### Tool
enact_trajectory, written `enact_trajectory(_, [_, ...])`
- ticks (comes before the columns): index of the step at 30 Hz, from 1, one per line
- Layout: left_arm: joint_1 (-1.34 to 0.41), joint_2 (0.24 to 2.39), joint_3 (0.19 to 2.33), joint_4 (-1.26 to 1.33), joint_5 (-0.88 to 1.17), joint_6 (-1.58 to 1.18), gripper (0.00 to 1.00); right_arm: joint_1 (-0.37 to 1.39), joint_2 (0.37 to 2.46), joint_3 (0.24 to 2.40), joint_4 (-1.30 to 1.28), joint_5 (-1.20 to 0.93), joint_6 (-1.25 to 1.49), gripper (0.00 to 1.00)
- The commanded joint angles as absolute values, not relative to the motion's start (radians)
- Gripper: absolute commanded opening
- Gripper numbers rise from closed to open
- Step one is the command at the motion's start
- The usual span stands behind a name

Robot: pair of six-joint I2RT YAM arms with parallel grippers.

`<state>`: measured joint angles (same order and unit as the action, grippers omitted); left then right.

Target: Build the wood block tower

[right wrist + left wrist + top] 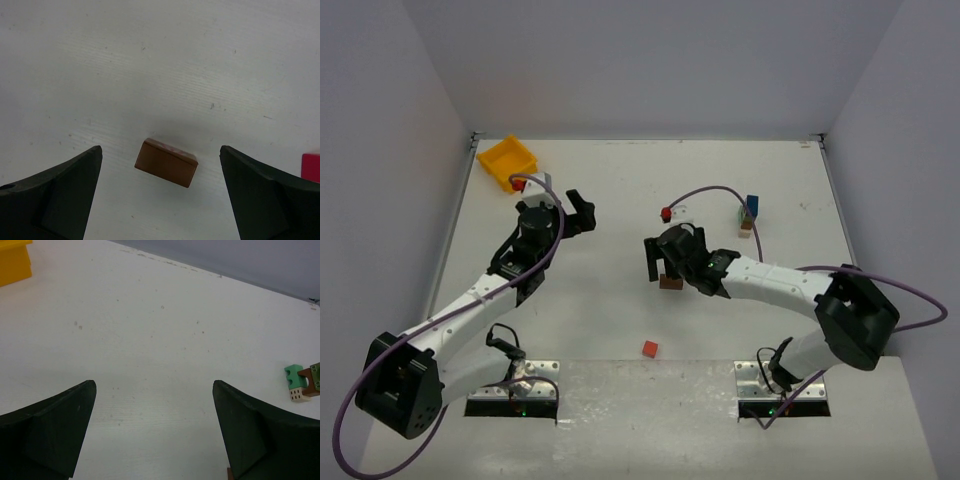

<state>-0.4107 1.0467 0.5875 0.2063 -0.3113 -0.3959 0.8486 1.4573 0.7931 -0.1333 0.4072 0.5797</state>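
Right now the right end effector (658, 264) hangs released, jaws spread wide, over a small brown block (166, 162) that lies flat and a little askew on the worktop (610, 320). The partly built wood block tower (750, 212) stands well apart toward the far right, blue on top. The left end effector (154, 385) is likewise spread and holds nothing. The brown block looks light, rigid and smoothly painted, so I'd expect it to slip if pinched on a corner. Taking two opposite flat sides squarely seems best. An orange-red block (650, 348) lies nearer the arm bases.
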Motion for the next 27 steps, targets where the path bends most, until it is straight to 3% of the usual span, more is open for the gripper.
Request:
enact_trajectory(1, [-0.408, 1.004, 0.574, 0.265, -0.287, -0.404, 1.00, 0.892, 1.486, 0.767, -0.009, 0.555, 0.778, 0.99])
enact_trajectory(17, [-0.408, 1.011, 0.569, 0.279, -0.278, -0.405, 1.00, 0.913, 1.603, 0.764, -0.114, 0.647, 0.941, 0.99])
enact_trajectory(27, [-0.408, 1.005, 0.565, 0.283, -0.270, -0.408, 1.00, 0.914, 1.610, 0.731, -0.094, 0.600, 0.959, 0.81])
